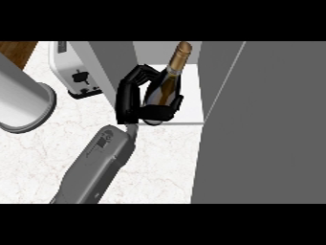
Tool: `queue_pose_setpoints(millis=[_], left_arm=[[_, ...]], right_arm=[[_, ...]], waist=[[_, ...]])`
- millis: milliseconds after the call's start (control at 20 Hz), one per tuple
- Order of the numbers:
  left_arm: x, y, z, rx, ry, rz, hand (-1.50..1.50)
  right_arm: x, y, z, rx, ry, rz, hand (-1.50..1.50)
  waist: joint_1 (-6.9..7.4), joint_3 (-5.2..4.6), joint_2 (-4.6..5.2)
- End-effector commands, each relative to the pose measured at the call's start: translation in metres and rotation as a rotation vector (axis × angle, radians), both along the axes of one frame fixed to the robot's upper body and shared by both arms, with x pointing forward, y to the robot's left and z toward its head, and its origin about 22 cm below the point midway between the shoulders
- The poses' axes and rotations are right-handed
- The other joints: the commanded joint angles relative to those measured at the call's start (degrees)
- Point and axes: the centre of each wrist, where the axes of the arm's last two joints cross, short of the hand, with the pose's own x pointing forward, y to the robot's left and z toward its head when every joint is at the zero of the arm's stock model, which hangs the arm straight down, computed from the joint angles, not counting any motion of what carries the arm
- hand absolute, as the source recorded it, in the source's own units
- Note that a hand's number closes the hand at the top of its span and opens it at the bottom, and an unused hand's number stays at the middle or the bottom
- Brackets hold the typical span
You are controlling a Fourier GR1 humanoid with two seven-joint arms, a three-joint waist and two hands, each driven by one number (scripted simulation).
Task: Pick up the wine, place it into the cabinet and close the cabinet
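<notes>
A dark wine bottle with a gold foil neck is held tilted at the front edge of the open cabinet, its neck pointing up and to the right. My left hand is shut on the bottle's body, fingers curled round its left side and the thumb across its lower front. The bottle's base shows just below the hand. The grey forearm runs down to the lower left. The cabinet's door stands open as a large grey panel on the right. My right hand does not show.
A white toaster sits left of the cabinet, behind a grey side panel. A broad grey cylinder fills the far left. White marble counter lies in front of the cabinet.
</notes>
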Motion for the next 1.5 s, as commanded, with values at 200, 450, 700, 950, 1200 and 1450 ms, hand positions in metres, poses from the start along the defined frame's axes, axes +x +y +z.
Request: queue_pose_setpoints(millis=[200,450,700,950,1200,1450], left_arm=[[0.020,-0.019,0.015,0.000,0.039,-0.010,1.50],[0.037,0.006,-0.012,0.026,0.081,-0.003,1.50],[0.041,0.005,-0.015,0.042,0.082,0.028,1.50],[0.063,0.004,0.001,0.081,-0.006,0.083,1.50],[0.071,-0.001,0.015,0.099,-0.014,0.109,1.50],[0.073,0.020,-0.004,0.086,-0.023,0.128,1.50]], right_arm=[[-0.027,-0.006,0.011,0.042,-0.026,0.066,-1.50],[-0.026,-0.001,0.008,0.066,-0.023,0.052,-1.50],[-0.018,-0.005,0.000,0.059,-0.008,0.055,-1.50],[-0.011,-0.007,0.004,0.056,-0.015,0.074,-1.50],[-0.012,-0.002,-0.001,0.070,-0.012,0.071,-1.50],[-0.016,0.005,-0.004,0.073,-0.030,0.072,-1.50]], waist=[[-0.81,0.00,0.04],[-0.61,-0.02,0.15],[-0.54,0.00,0.13],[-1.88,-0.01,0.63],[-1.08,0.01,0.30],[-1.71,-0.02,0.67]])
